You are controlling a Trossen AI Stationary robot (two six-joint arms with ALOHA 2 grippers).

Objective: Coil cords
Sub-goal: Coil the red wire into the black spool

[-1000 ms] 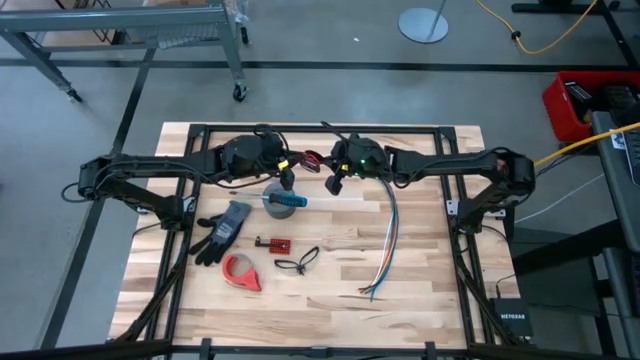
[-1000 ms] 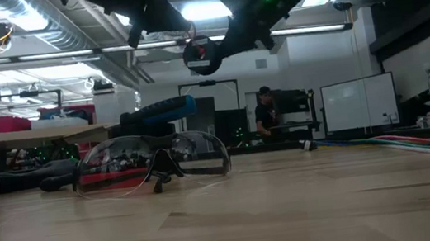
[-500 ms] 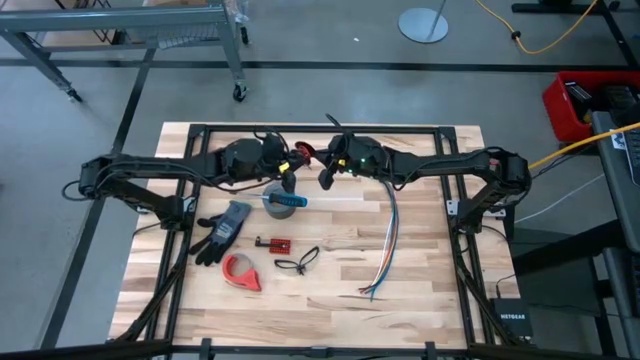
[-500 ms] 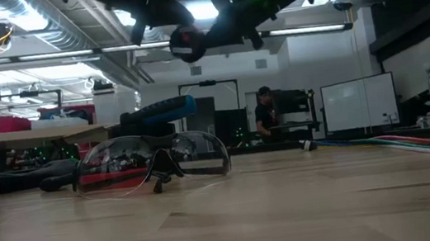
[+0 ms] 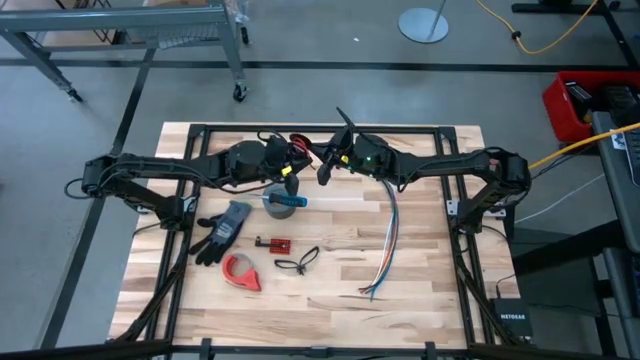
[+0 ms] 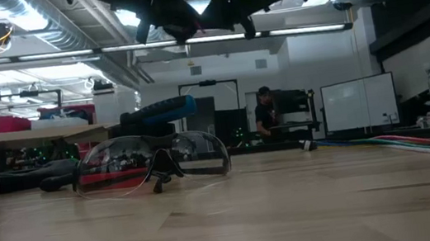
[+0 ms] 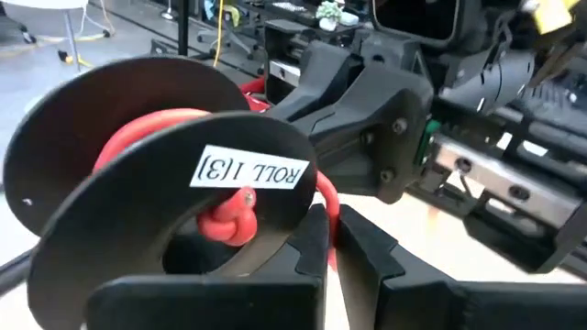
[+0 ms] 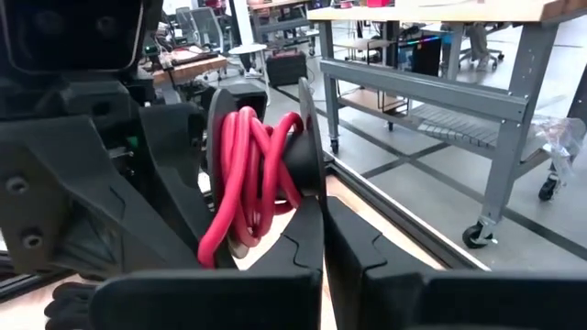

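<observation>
Both grippers clamped on red cord spool, held aloft upper centre of high view.
left gripper (image 7: 326, 243) pinches the red cord and right gripper (image 8: 321, 229) pinches a black flange of the red cord (image 5: 299, 142) coil; pulling apart could likely slip it, dropping near tape roll (image 5: 284, 199); low view too dark.

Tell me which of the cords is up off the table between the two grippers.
The red cord on its black spool, held up between the left gripper and right gripper. The multicoloured wire bundle and safety glasses lie on the table.
</observation>
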